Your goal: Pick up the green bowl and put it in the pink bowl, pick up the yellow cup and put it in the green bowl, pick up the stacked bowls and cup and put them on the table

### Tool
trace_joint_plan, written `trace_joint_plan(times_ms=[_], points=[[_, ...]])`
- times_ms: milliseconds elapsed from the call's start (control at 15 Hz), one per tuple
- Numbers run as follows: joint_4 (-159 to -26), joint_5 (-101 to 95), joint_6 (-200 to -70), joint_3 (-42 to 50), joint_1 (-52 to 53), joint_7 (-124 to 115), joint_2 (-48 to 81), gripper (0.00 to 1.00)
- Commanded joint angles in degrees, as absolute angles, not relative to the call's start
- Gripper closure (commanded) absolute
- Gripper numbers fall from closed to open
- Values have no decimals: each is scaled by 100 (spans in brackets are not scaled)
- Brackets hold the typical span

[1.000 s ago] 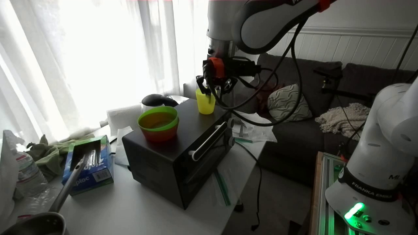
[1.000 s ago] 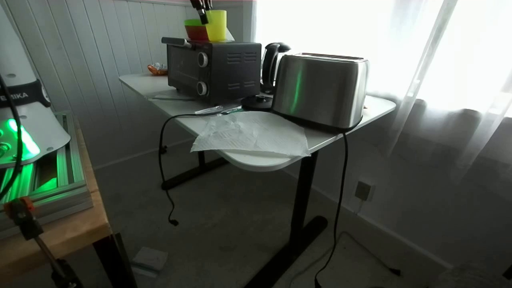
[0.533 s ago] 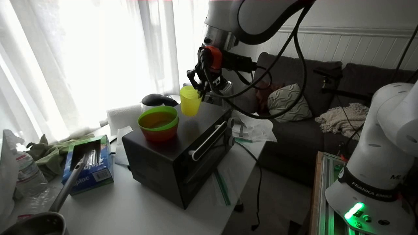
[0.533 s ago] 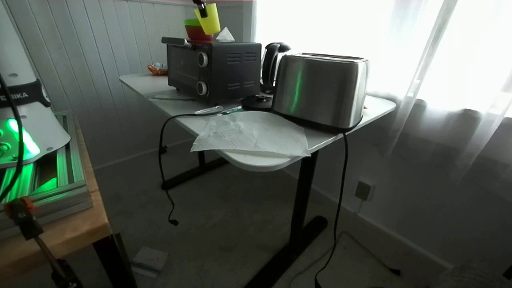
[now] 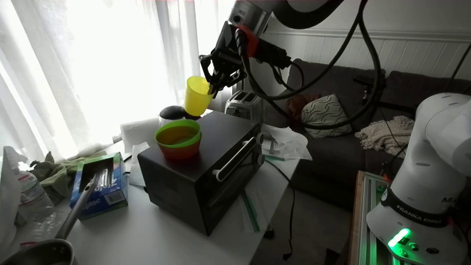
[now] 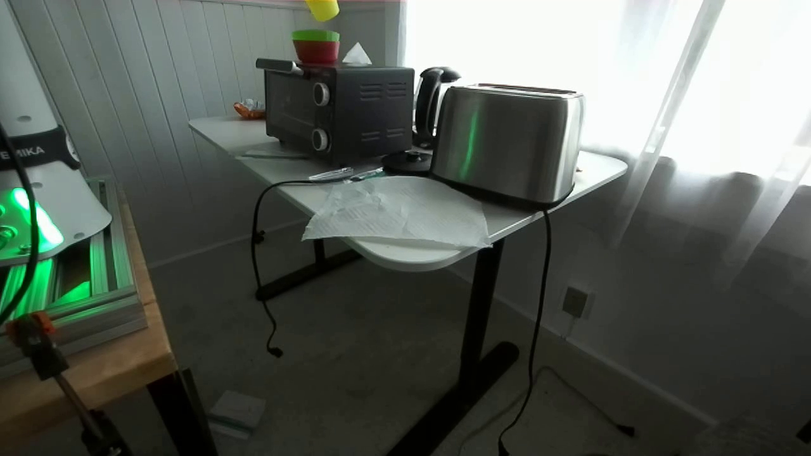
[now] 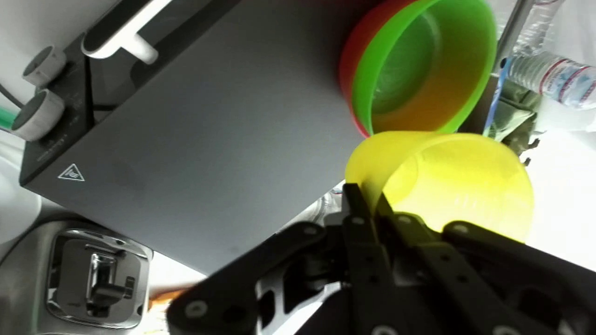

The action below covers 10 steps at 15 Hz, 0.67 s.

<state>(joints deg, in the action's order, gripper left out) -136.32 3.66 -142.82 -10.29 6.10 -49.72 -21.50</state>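
Note:
The green bowl (image 5: 179, 135) sits nested in the pink bowl (image 5: 182, 153) on top of the black toaster oven (image 5: 169, 187). The nested bowls also show in an exterior view, green bowl (image 6: 315, 35) above pink bowl (image 6: 315, 53). My gripper (image 5: 212, 90) is shut on the rim of the yellow cup (image 5: 196, 100) and holds it in the air, tilted, above and behind the bowls. In the wrist view the fingers pinch the wall of the yellow cup (image 7: 465, 186), beside the green bowl (image 7: 405, 70). The gripper is cut off above an exterior view. The white table (image 5: 128, 239) lies below the oven.
A steel toaster (image 6: 507, 145) and a black-handled kettle (image 6: 431, 101) stand beside the oven. A Ziploc box (image 5: 101, 187), a water bottle (image 5: 33, 195) and a pan (image 5: 48, 252) are on the table. The oven's handle (image 5: 235, 158) juts from its front.
The gripper has lifted the yellow cup off the oven top and carried it up towards the bowls and the window, tilting it. The nested bowls have not moved.

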Motion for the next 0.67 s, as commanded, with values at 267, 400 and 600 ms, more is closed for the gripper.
trace_joint_plan(times_ms=[267, 400, 600], points=[[-13447, 719, -13989, -1303, 803, -4491, -1901, 97], [-13337, 656, -13799, -1385, 781, -4552, -1744, 97], [-13122, 639, -13671, -1441, 809, -4540, -1488, 97]])
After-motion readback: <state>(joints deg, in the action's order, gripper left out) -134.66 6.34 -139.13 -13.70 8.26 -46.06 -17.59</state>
